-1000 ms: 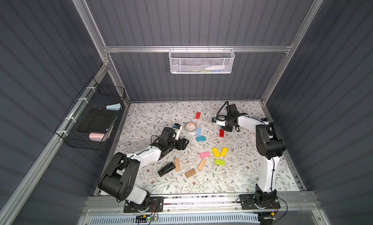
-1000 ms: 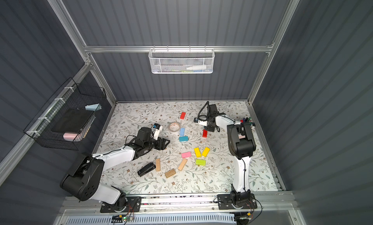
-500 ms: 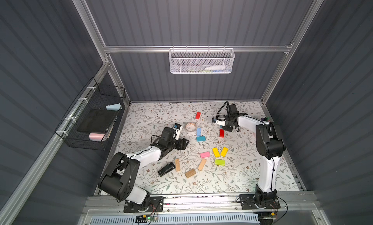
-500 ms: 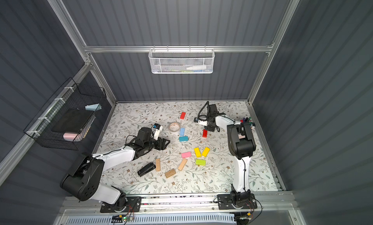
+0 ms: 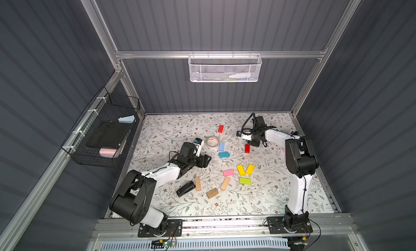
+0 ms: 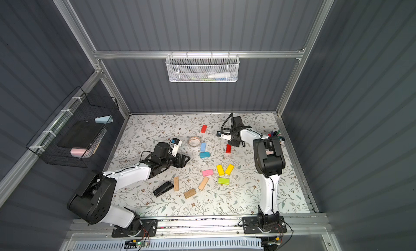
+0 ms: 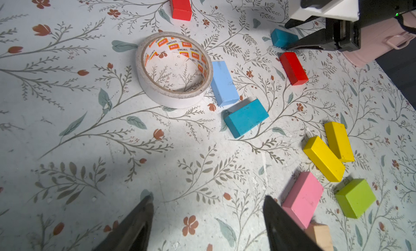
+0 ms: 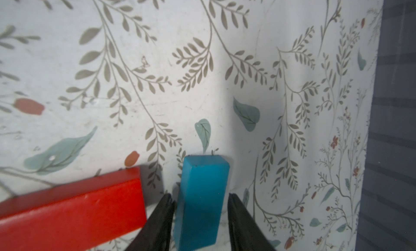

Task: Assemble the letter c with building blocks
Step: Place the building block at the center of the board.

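My right gripper [image 8: 200, 195] is open, pointing down at the mat's far right part. A teal block [image 8: 203, 189] lies between its fingers with a gap on each side. A red block [image 8: 72, 213] lies right beside it, also seen in a top view as the red block [image 5: 247, 148]. My left gripper [image 7: 207, 200] is open over bare mat, nothing between its fingers, a pink block [image 7: 302, 199] just beside one finger. Mid-mat lie a light blue block [image 5: 221, 146], a second teal block [image 5: 224, 154], two yellow blocks [image 5: 240, 170], a lime block [image 5: 245, 181] and tan wooden blocks [image 5: 225, 183].
A tape roll [image 5: 212, 141] touches the light blue block. A black stapler [image 5: 185, 188] lies near the front left by a tan block [image 5: 197, 183]. Another red block [image 5: 220, 128] sits far back. A pink cup of markers [image 6: 275, 135] stands at the right edge.
My right gripper's jaws have spread apart around the teal block. Neither arm has otherwise moved, and the blocks lie where they were.
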`<control>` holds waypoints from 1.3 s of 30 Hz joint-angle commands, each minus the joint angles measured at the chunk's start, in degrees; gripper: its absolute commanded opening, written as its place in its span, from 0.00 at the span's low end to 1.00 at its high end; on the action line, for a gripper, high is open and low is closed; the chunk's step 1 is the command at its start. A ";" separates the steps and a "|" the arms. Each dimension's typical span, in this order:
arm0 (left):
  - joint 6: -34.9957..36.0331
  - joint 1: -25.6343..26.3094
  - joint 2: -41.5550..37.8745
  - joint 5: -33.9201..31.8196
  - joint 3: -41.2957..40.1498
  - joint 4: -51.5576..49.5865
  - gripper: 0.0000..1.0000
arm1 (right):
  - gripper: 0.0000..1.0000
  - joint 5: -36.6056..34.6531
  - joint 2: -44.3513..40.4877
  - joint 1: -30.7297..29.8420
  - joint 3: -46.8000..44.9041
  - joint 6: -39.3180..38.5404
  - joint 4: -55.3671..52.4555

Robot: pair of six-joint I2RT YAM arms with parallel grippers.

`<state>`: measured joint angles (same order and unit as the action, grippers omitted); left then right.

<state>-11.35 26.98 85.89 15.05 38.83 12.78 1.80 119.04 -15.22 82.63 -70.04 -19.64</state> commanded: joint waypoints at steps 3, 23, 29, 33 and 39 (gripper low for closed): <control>1.16 0.52 0.75 -0.37 1.16 -0.60 0.75 | 0.45 0.26 -3.71 0.09 -0.28 1.87 -0.10; 1.21 0.70 -0.70 -1.07 0.59 -0.74 0.75 | 0.49 4.63 -19.66 1.80 -14.84 67.10 21.45; 1.25 0.70 -1.12 -1.05 0.28 -0.65 0.75 | 0.50 -4.19 -20.19 -0.31 -17.53 87.95 23.11; 1.25 0.70 -1.42 -1.16 0.28 -0.79 0.75 | 0.67 -9.47 -17.16 -2.53 -14.85 94.68 18.18; 1.25 0.70 -1.60 -1.25 0.19 -0.99 0.75 | 0.83 -16.16 -11.97 -5.06 -10.19 100.14 10.87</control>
<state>-11.33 27.29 85.76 14.41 38.83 12.75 -9.13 105.47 -19.81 70.85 24.10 -3.95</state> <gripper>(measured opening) 0.752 0.825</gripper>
